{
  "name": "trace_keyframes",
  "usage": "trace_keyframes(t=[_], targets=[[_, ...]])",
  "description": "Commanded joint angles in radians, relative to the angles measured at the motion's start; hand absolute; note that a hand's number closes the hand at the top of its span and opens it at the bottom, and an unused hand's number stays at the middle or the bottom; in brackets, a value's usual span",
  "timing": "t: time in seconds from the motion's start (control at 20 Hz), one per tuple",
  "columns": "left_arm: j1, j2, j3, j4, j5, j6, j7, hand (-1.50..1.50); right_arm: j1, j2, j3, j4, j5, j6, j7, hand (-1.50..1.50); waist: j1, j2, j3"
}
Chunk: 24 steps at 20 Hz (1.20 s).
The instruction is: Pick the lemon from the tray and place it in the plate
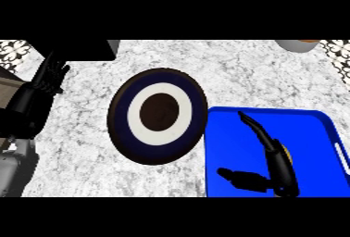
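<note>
A round plate (158,115) with a dark rim, blue and white rings and a dark middle lies at the counter's centre. To its right sits the blue tray (229,139). My right hand (277,162) hovers over the tray's right half, fingers stretched away from me and thumb spread out to the left. Only a thin yellow sliver of the lemon (291,157) peeks out along the hand's right edge; the hand hides everything else of it. My left hand (48,76) rests open at the left edge, fingers up.
A beige vessel (299,45) stands at the far right edge of the marble counter (259,74). A dark block (85,50) sits at the far left. The tray has a white handle (342,157) on its right side.
</note>
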Motion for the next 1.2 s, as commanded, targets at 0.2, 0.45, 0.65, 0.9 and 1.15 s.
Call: trace_keyframes(t=[0.2, 0.45, 0.65, 0.9, 1.15], targets=[[0.019, -0.032, -0.018, -0.014, -0.026, 0.018, 0.009, 0.00, 0.053, -0.279, -0.015, -0.256, 0.219, 0.068, 0.434, -1.50, -0.016, -0.005, -0.005], [0.034, -0.026, -0.010, -0.018, -0.014, -0.002, -0.003, 0.00, -0.019, -0.455, -0.031, -0.311, 0.253, 0.299, 0.760, -1.50, 0.004, -0.001, -0.009], [-0.011, -0.018, -0.020, -0.068, -0.016, 0.004, 0.071, 0.00, -0.056, -0.520, 0.005, -0.342, 0.192, 0.499, 0.948, -1.50, 0.020, 0.001, -0.004], [-0.026, -0.057, -0.019, -0.014, -0.052, 0.017, 0.024, 0.00, -0.168, -0.458, 0.043, -0.358, 0.133, 0.658, 1.147, -1.50, 0.017, 0.006, -0.001], [0.015, -0.046, 0.000, -0.075, -0.052, -0.018, 0.070, 0.00, -0.218, -0.373, 0.075, -0.333, 0.214, 0.719, 1.271, -1.50, 0.017, 0.004, 0.000]])
